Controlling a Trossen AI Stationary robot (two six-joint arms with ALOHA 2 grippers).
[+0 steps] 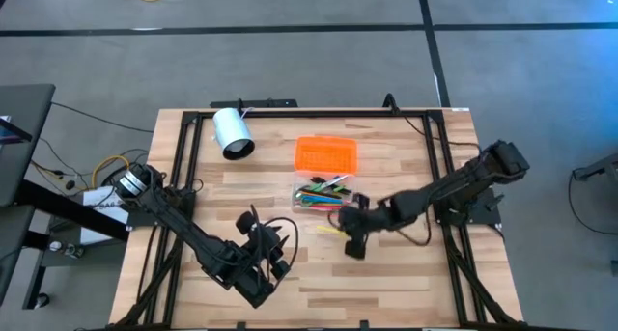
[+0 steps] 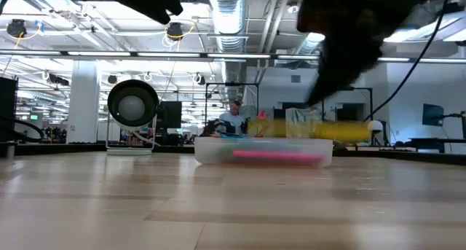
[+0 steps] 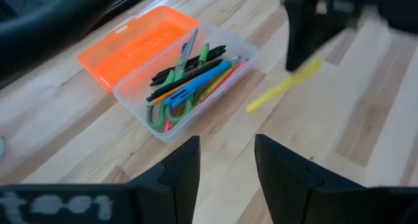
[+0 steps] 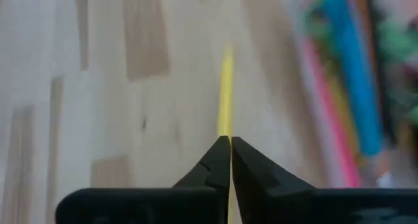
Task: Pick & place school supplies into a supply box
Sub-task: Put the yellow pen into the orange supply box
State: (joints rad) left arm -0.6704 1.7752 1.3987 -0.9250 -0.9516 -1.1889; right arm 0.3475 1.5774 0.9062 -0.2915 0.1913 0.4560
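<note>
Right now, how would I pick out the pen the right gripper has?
Find the clear box with its orange lid mid-table. Beside the box, on the side away from the lid, the right gripper is shut on a thin yellow pen. It is the only supply outside the box.

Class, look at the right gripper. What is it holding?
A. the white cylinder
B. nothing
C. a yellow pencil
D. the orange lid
C: in the right wrist view the right gripper is shut on the yellow pencil, which sticks out past its fingertips, beside the clear supply box.
</note>
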